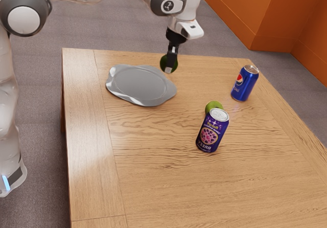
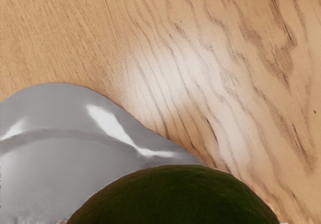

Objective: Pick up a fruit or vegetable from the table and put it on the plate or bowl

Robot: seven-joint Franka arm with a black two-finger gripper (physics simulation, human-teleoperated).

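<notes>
There were one plate, two cans (blue can, purple can) and seemingly two fruits (dark fruit, paler fruit).

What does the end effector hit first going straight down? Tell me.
Probably the grey plate's rim, via the dark green fruit the end effector holds; depth is unclear, so it could be bare table beside it.

I see a dark green avocado pinched in my claw, hanging at the rim of a flat, wavy-edged grey plate that lies on the worktop.
</notes>
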